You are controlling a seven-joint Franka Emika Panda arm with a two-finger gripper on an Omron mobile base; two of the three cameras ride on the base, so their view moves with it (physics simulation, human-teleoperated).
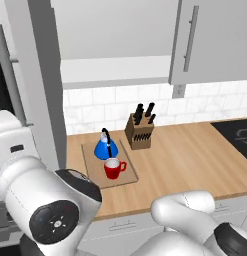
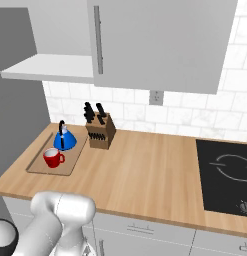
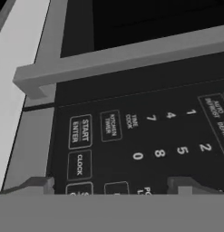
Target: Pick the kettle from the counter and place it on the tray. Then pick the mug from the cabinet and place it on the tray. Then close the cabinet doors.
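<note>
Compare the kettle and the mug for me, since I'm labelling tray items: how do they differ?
The kettle is blue and cone-shaped; the mug is red and round-sided with an open white inside. The kettle has a thin black handle arching over its top, the mug a handle on its side. The kettle sits at the tray's wall end, the mug nearer the counter's front edge. Both stand upright on the tray.

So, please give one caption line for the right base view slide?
Kettle and mug on the tray, beside a knife block; one cabinet door open.
</note>
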